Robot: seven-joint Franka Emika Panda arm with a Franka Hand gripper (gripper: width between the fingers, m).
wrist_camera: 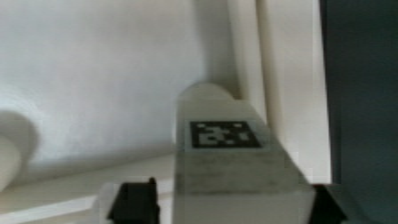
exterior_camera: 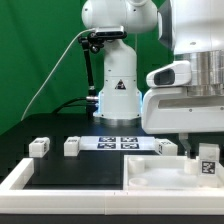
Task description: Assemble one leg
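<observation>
The black table (exterior_camera: 60,130) takes up most of the scene, with the arm's base standing at its far side and a white frame along its near edge. On the near side, at the exterior view's right, lies the large white tabletop (exterior_camera: 160,172), flat, seemingly braced in the frame's corner so it stays put while a leg is fitted. Farther back, mid-table, lies the marker board (exterior_camera: 118,143). Three spare legs sit loose on the black surface: two at the exterior view's left (exterior_camera: 39,147) (exterior_camera: 72,146), well apart from the work, and one (exterior_camera: 166,146) just beyond the tabletop.

The gripper (exterior_camera: 207,150) hangs over the tabletop's right part with the leg (exterior_camera: 208,163) between its closing fingers, tag facing the camera, standing upright, already set in the tabletop.

The exterior view does not show how firmly the leg sits in the tabletop. The wrist view looks down the leg (wrist_camera: 226,150) between the dark fingertips (wrist_camera: 132,203), its far end close by the tabletop's raised edge (wrist_camera: 276,80); that cannot be told there either, and the spare legs are out of its sight.
</observation>
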